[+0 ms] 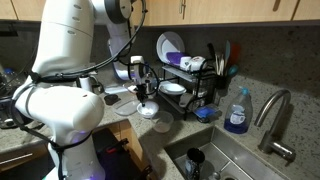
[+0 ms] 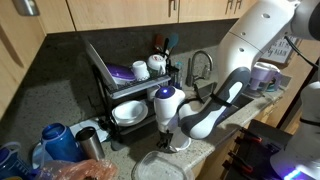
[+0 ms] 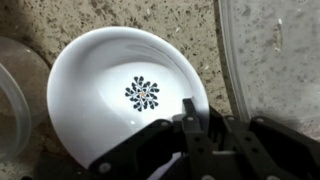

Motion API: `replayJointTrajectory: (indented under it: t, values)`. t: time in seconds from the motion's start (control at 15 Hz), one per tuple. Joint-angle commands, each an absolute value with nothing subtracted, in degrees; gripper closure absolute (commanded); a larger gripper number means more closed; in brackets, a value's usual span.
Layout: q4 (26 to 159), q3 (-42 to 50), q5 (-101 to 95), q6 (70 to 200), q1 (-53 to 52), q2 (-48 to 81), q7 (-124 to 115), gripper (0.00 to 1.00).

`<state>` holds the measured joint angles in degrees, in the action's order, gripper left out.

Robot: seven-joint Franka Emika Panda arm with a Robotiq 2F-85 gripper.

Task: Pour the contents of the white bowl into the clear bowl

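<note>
The white bowl [image 3: 110, 90] sits on the speckled counter and fills the wrist view. A small dark blue flower pattern marks its bottom, and I see nothing else inside it. My gripper [image 3: 203, 125] is at the bowl's near right rim, one finger inside and one outside, starting to open. In both exterior views the gripper [image 1: 146, 93] [image 2: 170, 126] points down over the bowl [image 1: 148, 109] [image 2: 179, 144], in front of the dish rack. The clear bowl [image 3: 275, 50] lies right beside the white bowl and also shows in an exterior view [image 2: 160, 166].
A black dish rack [image 1: 190, 80] [image 2: 125, 85] holds an upright white plate [image 1: 168, 46], bowls and cups. A sink [image 1: 225, 160] with a faucet [image 1: 272, 115] and a blue soap bottle [image 1: 238, 112] lies beside it. Another clear rim [image 3: 10, 95] is at the wrist view's left edge. Bottles and cups [image 2: 60, 145] crowd one counter end.
</note>
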<state>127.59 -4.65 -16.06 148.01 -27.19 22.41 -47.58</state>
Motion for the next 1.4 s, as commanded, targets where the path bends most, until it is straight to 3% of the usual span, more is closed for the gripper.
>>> replayJointTrajectory:
  t: [0.0, 0.13, 0.27, 0.87, 1.33]
  values:
    - [126.0, -3.5, -17.6, 147.1, -28.2, 23.5, -49.9, 0.78]
    - [125.7, -3.4, -17.4, 147.1, -28.2, 23.8, -49.9, 0.67]
    - [125.6, -3.2, -17.3, 147.2, -28.2, 24.0, -49.9, 0.67]
    - [126.6, -4.3, -11.6, 148.5, -25.2, 20.2, -48.1, 0.01]
    - [128.9, -8.4, 0.5, 149.2, -19.9, 14.5, -42.6, 0.00]
